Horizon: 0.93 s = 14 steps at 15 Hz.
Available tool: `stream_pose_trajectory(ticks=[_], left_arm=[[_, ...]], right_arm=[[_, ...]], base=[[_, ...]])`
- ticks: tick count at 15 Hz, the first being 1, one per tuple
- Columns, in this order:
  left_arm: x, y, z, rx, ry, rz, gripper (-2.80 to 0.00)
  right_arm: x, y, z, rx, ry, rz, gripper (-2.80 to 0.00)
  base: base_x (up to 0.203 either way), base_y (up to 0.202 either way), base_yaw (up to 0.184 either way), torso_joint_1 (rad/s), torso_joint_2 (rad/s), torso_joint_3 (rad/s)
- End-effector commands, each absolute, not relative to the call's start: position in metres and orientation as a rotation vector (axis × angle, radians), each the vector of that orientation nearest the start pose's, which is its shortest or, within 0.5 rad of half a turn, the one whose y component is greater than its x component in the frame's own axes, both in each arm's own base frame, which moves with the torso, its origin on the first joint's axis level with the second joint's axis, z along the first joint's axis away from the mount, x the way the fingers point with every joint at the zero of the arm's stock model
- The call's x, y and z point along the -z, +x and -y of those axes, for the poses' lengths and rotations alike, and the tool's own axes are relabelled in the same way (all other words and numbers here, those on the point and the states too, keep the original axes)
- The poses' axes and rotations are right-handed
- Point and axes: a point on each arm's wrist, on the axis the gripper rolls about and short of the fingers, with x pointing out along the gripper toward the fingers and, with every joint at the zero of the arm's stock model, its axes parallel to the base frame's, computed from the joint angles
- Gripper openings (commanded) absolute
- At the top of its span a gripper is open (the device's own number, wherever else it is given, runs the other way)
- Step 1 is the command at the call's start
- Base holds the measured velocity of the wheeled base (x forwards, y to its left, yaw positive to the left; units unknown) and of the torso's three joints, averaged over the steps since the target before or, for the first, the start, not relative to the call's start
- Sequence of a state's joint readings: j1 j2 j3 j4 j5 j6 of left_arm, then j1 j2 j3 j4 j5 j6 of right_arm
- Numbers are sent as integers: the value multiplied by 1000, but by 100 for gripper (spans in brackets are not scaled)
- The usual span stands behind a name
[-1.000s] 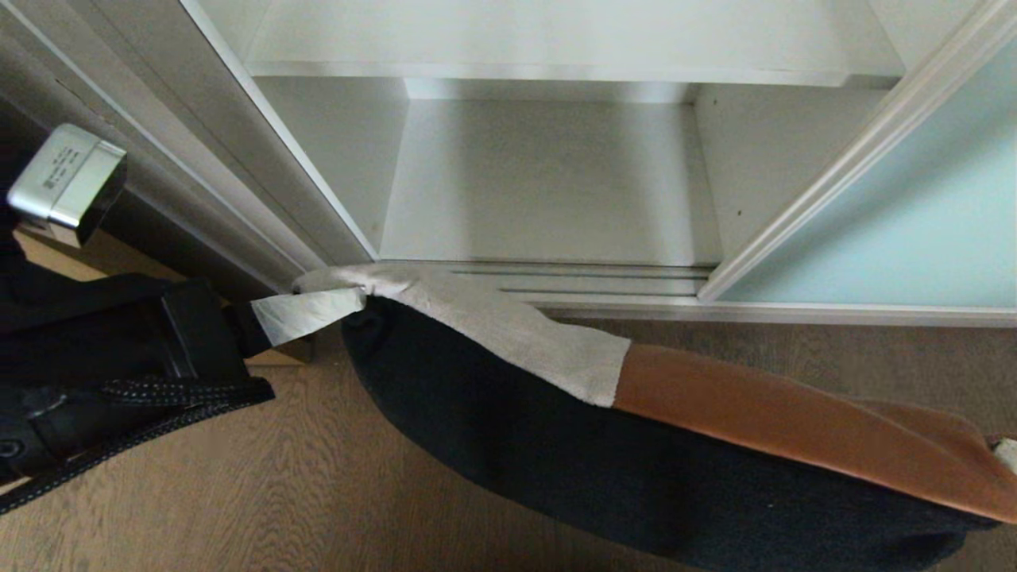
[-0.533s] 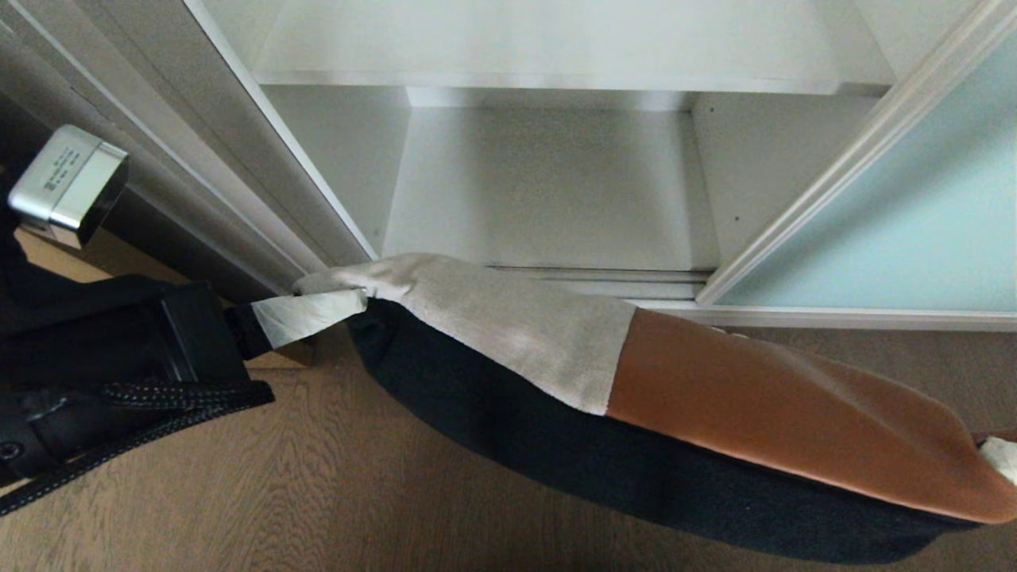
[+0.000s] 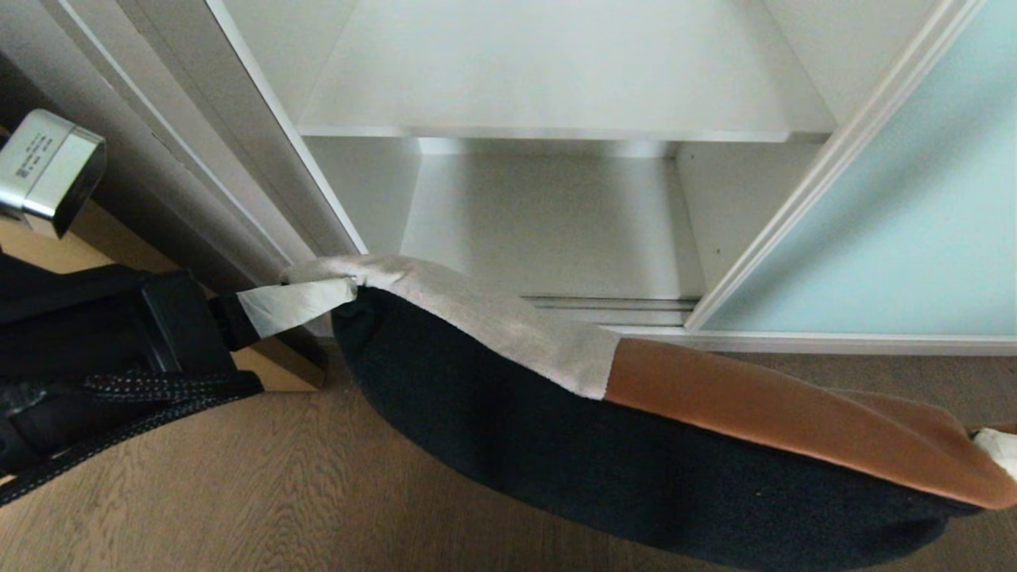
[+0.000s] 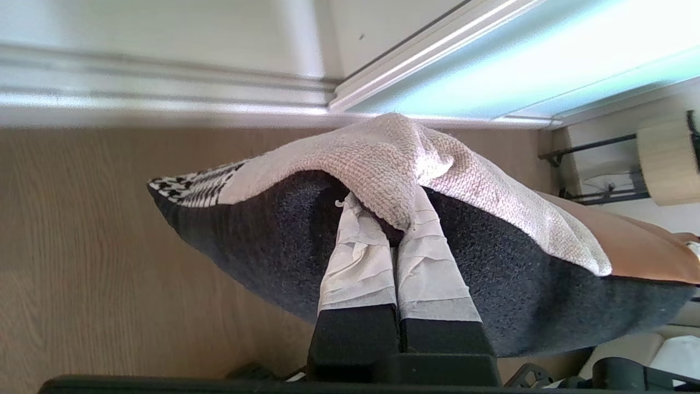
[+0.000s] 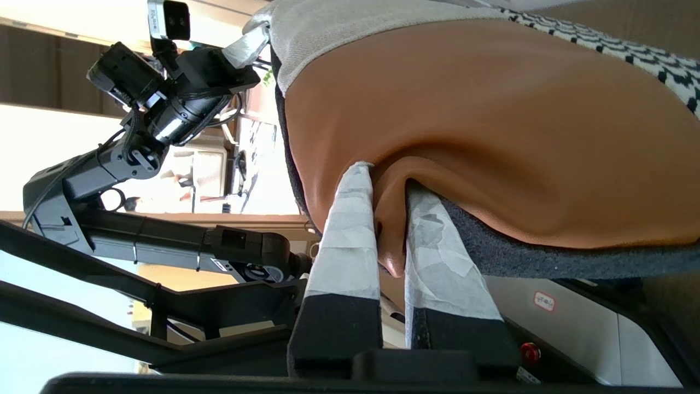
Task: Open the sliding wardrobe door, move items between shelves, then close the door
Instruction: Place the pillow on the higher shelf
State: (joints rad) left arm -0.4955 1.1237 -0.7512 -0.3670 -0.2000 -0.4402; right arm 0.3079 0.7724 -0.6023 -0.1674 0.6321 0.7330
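Grippers pinch the folded stack (image 3: 604, 461) from both ends: left gripper (image 4: 391, 213) clamped on its beige cloth, right gripper (image 5: 388, 191) nipping a rust-orange fold.

I see a soft cloth stack (image 3: 556, 429): nubby beige weave, smooth rust-orange, fuzzy dark fleece. Shelves (image 3: 548, 79) look matt laminate, the door (image 3: 898, 238) frosted glass, the floor (image 3: 238, 485) grained wood.

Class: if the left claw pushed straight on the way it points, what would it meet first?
The cloth stack it already pinches: the left claw points rightward along the stack, toward the right claw at the far end, probably.
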Motion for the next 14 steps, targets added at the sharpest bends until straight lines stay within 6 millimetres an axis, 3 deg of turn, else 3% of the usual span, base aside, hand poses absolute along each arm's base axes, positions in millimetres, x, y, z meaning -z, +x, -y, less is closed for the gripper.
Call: stream_pose_trajectory(ticks=[1,14], left_arm=[[-279,139,80,685,-425,-151,-280],[-281,136,79,688,-427,-135,-280]], right_arm=[[-254,61,-33,-899,680,-348,-280],[-251,62,-34,-896,682,-359,-280]], base=[[0,0,0,-2,0,203],[0,0,0,2,1,203]])
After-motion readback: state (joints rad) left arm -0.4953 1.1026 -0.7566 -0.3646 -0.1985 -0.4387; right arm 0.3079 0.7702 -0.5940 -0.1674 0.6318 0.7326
